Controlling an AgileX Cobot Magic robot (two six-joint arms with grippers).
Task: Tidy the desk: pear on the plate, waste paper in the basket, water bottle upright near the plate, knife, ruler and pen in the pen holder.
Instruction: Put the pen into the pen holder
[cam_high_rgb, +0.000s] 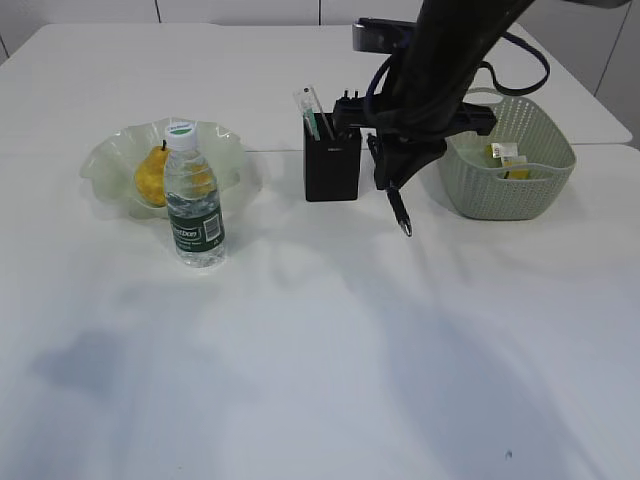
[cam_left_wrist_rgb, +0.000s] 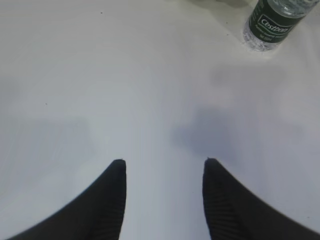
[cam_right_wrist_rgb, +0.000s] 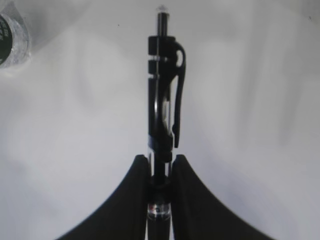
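Note:
A yellow pear (cam_high_rgb: 150, 176) lies in the wavy glass plate (cam_high_rgb: 105, 160) at the left. The water bottle (cam_high_rgb: 193, 200) stands upright just in front of the plate, and its base also shows as bottle (cam_left_wrist_rgb: 270, 25). The black pen holder (cam_high_rgb: 332, 170) has a ruler and another item (cam_high_rgb: 312, 112) sticking out of it. My right gripper (cam_high_rgb: 388, 178) (cam_right_wrist_rgb: 161, 157) is shut on a black pen (cam_high_rgb: 400, 212) (cam_right_wrist_rgb: 164, 95), which hangs tilted above the table between holder and basket. Crumpled waste paper (cam_high_rgb: 505, 155) lies in the basket (cam_high_rgb: 520, 195). My left gripper (cam_left_wrist_rgb: 165, 161) is open over bare table.
The right arm reaches down from the back, in front of the basket's left rim. The table's far edge runs behind the holder and basket. A bottle (cam_right_wrist_rgb: 10, 40) shows at the upper left of the right wrist view.

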